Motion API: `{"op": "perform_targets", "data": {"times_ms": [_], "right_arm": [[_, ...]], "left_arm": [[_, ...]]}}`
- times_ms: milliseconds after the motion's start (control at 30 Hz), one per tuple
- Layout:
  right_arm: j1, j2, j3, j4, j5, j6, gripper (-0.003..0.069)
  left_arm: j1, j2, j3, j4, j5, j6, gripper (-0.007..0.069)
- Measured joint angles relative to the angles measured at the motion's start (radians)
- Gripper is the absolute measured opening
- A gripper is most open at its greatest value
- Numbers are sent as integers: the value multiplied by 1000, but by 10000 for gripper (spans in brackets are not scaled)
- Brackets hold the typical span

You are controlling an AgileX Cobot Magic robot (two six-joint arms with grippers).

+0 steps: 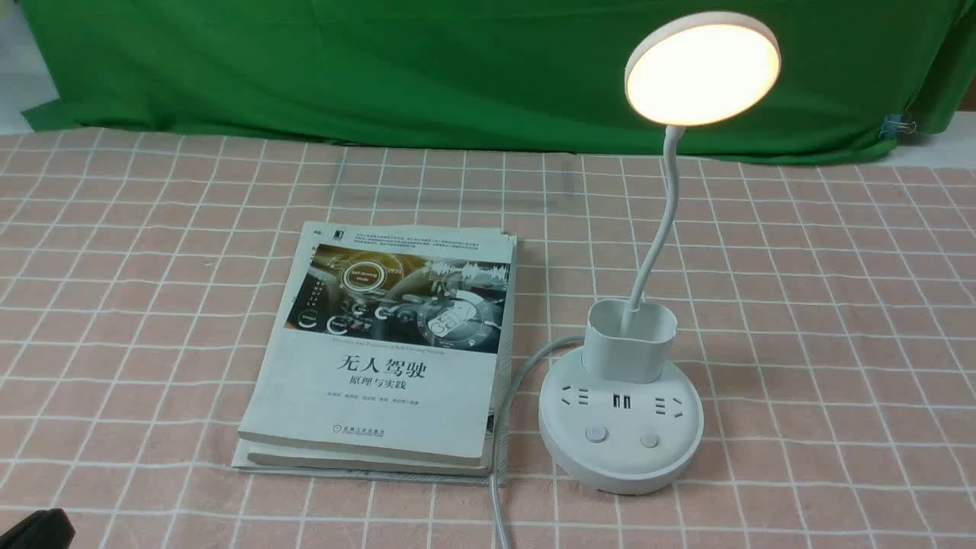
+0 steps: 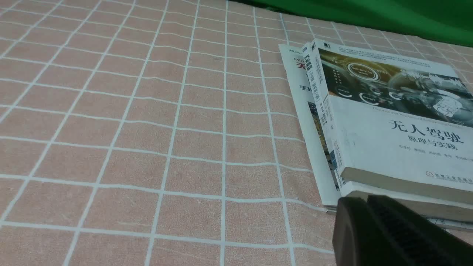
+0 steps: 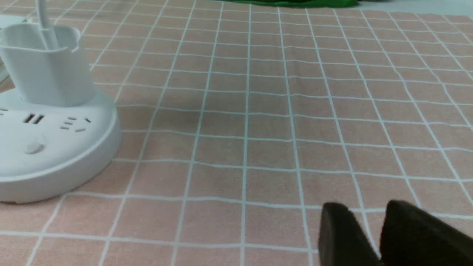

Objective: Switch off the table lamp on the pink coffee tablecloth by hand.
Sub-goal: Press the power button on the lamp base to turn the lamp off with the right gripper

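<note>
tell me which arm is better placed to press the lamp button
Right. Only bare tablecloth separates the right gripper from the table lamp; the books lie between the left gripper and it.

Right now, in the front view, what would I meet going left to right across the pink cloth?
left gripper → stack of books → table lamp

White table lamp stands lit, upright on pink coffee tablecloth.

front camera looks down over the pink coffee tablecloth; low wrist cameras share its books and table lamp.
</note>
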Motion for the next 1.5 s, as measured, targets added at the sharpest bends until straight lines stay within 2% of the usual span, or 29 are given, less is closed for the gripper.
{"op": "perform_targets", "data": {"times_ms": [1267,1400,1433,1467,1500], "right_arm": [[0,0,0,0,-9,0,239],[0,0,0,56,-84,89,240],[0,0,0,111,-159,198,240],[0,0,0,117,-169,214,240],[0,0,0,150,-229,322,240]], "left_arm": [[0,0,0,0,0,0,6],[0,0,0,0,0,0,6],[0,0,0,0,0,0,6],[0,0,0,0,0,0,6],[0,0,0,0,0,0,6]]}}
